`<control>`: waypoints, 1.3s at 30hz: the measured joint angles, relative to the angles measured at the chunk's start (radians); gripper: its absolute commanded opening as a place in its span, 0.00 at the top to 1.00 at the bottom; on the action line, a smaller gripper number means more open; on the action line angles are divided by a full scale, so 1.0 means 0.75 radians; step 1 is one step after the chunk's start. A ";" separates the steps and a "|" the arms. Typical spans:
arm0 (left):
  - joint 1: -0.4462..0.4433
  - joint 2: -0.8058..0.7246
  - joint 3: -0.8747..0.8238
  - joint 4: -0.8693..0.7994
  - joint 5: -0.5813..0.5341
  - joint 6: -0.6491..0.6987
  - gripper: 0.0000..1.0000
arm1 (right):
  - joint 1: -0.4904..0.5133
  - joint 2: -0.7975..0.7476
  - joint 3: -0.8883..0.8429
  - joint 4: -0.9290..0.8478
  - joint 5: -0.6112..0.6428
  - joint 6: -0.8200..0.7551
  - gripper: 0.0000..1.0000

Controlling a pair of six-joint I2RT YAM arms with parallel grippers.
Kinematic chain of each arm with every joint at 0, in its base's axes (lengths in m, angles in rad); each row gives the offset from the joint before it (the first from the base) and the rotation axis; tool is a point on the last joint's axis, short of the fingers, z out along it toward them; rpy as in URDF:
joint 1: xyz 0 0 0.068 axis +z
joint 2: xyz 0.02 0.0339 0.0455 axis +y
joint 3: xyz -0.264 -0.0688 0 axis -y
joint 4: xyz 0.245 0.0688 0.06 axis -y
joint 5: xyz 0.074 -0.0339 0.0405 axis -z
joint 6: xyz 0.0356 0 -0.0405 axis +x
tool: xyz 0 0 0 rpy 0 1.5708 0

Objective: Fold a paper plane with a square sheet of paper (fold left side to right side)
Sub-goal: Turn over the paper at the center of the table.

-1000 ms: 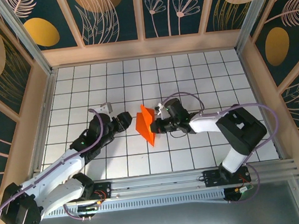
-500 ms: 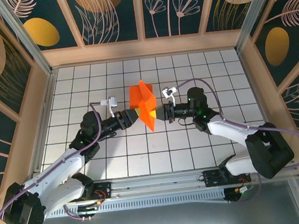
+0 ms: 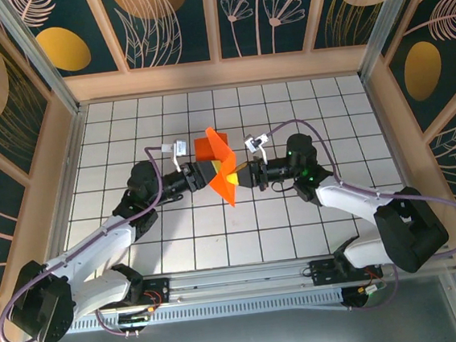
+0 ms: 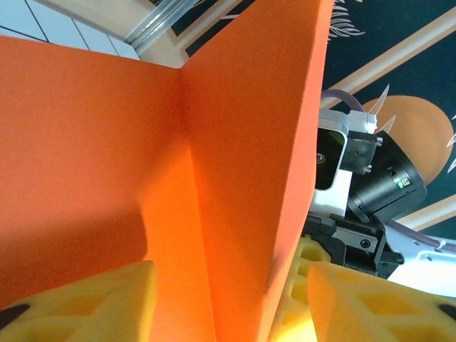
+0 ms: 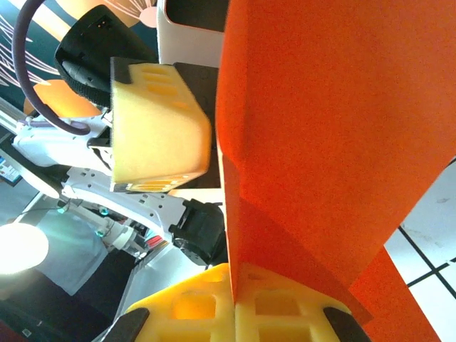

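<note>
Mid-task, by the look of it. The orange paper [image 3: 218, 170] is no longer a flat square: it has at least one sharp crease and stands as angled panels, held up off the table [image 3: 126, 124] near its middle, between the two arms. The right gripper [image 3: 240, 175] is closed on the paper's lower edge; in the right wrist view the sheet runs straight into the seam between its pads [image 5: 278, 306]. The left gripper [image 3: 199, 176] is partly open and straddles the creased ridge, with its pads [image 4: 78, 299] well apart. Can't tell whether either pad presses the paper. Not a plane yet: there is no narrow dart and no flat wings. Probably left: close the panels together, press the creases, and fold the wings.
</note>
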 measured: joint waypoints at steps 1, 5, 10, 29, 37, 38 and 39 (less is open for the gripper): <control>0.000 0.000 0.000 0.005 0.001 0.000 0.51 | 0.002 0.000 -0.001 0.003 -0.003 0.005 1.00; 0.000 0.000 0.002 0.031 0.001 0.007 0.59 | 0.005 0.000 -0.001 0.017 -0.005 0.016 1.00; -0.001 -0.001 0.002 0.032 -0.004 0.016 0.72 | 0.006 0.000 0.000 0.022 -0.009 0.033 1.00; -0.001 -0.029 0.002 0.039 -0.037 0.016 0.83 | 0.006 0.001 0.000 0.013 0.002 0.039 1.00; -0.001 -0.011 0.002 0.065 -0.038 0.016 0.79 | 0.010 0.011 0.000 0.015 0.002 0.044 1.00; -0.001 -0.007 0.002 0.067 -0.038 0.015 0.79 | 0.011 0.015 0.000 0.018 0.002 0.046 1.00; -0.002 -0.003 0.002 0.070 -0.038 0.014 0.80 | 0.014 0.020 0.000 0.022 0.002 0.049 1.00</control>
